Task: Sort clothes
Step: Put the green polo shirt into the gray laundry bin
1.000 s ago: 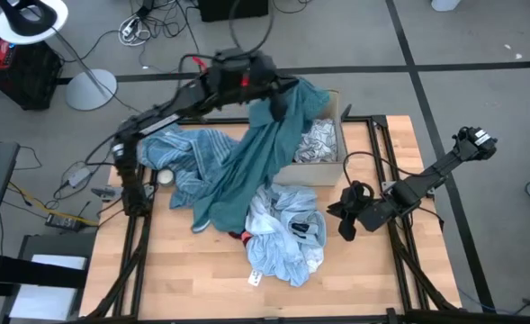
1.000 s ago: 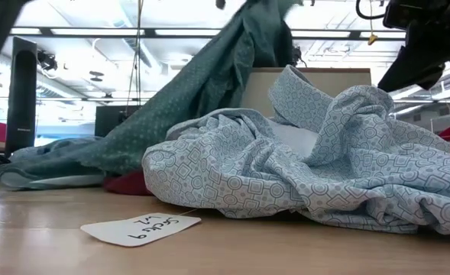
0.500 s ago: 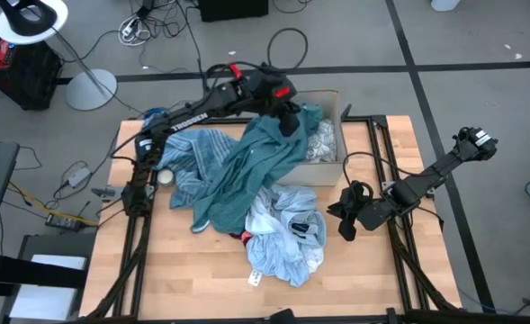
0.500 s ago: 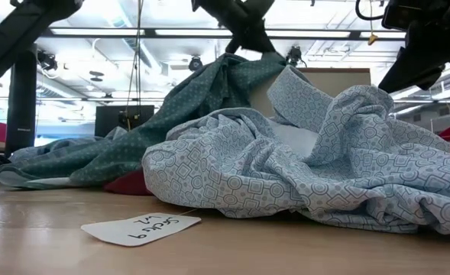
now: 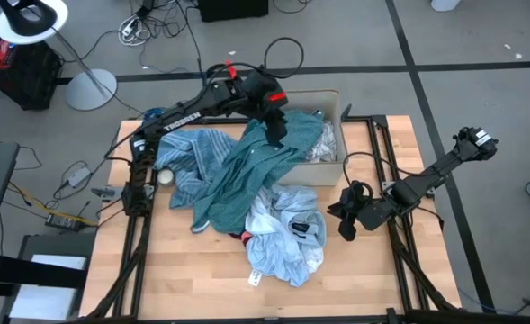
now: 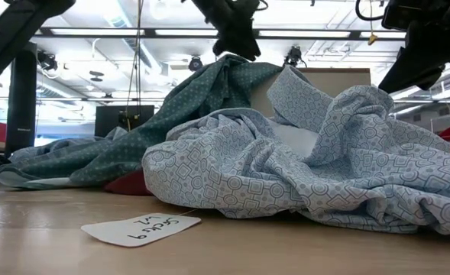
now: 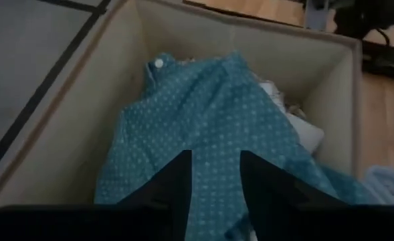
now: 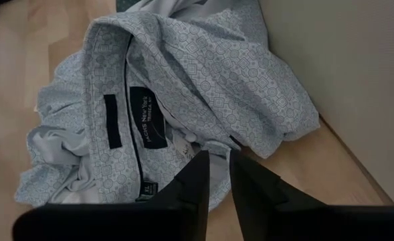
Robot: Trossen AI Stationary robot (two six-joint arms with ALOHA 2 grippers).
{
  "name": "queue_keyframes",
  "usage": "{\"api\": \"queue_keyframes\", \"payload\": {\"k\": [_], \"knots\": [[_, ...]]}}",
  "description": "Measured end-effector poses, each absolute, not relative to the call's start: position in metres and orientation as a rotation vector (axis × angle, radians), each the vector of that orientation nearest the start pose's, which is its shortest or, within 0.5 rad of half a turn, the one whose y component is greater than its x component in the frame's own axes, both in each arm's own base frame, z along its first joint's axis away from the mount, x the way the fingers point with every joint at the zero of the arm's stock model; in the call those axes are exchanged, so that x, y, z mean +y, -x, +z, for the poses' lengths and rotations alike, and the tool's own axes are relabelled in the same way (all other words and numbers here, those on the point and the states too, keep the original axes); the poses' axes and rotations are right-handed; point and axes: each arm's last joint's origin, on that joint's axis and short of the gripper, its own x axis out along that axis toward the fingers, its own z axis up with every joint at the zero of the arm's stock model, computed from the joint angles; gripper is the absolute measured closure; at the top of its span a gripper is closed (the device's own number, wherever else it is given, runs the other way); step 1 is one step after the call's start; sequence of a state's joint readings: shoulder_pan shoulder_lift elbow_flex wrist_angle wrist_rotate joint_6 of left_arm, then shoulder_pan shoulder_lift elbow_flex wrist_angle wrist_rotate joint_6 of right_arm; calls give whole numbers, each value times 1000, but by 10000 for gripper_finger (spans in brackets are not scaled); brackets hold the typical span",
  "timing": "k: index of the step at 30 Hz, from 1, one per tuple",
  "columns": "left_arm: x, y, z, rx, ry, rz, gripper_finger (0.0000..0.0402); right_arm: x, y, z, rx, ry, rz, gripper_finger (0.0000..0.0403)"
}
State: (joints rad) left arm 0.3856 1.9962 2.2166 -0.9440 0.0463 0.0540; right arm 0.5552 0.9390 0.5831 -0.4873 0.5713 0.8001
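Note:
The teal shirt (image 5: 247,166) has its top end inside the beige box (image 5: 334,171), beside a white-grey patterned cloth (image 5: 320,139). The rest trails over the box's wall onto the table. My left gripper (image 5: 274,126) hangs open just above that top end (image 7: 203,120), touching nothing that I can see. A blue striped cloth (image 5: 193,157) lies at the far left. The pale blue shirt (image 5: 282,234) is heaped in the middle, over a red piece (image 6: 125,183). My right gripper (image 5: 344,220) waits to the right of it, fingers a narrow gap apart and empty.
A white paper tag (image 6: 140,228) lies on the wood near the front edge. A small round thing (image 5: 166,177) sits by the left arm's base. Bare wood shows at the near left (image 5: 166,270) and near right (image 5: 372,279) of the table.
My left gripper has come down toward the box and let go of the teal shirt. The shirt's top end, held high a second ago, has dropped into the box, and the cloth has sagged; its lower end has stayed on the table.

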Motion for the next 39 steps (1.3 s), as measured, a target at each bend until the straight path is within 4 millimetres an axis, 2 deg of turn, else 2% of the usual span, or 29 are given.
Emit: {"api": "queue_keyframes", "payload": {"k": [3,8,12,15,19,23,30,33,39], "knots": [[150,-389,408,670,92,293,269,79,-158,219,649,-312,-288,342],[132,-362,442,597,70,278,269,80,-158,219,658,-316,-276,342],[114,-346,451,578,62,252,269,80,-158,219,656,-330,-279,343],[99,-330,451,577,53,256,269,80,-158,219,656,-334,-280,343],[79,-308,439,547,63,252,269,80,-158,219,655,-345,-278,344],[59,-277,422,520,82,282,269,80,-158,219,653,-347,-276,346],[31,-230,376,547,178,333,269,80,-158,219,653,-347,-275,346],[26,-218,357,564,216,332,269,81,-159,219,647,-351,-273,346],[24,-217,317,627,254,345,269,81,-159,220,640,-350,-268,351]]}}
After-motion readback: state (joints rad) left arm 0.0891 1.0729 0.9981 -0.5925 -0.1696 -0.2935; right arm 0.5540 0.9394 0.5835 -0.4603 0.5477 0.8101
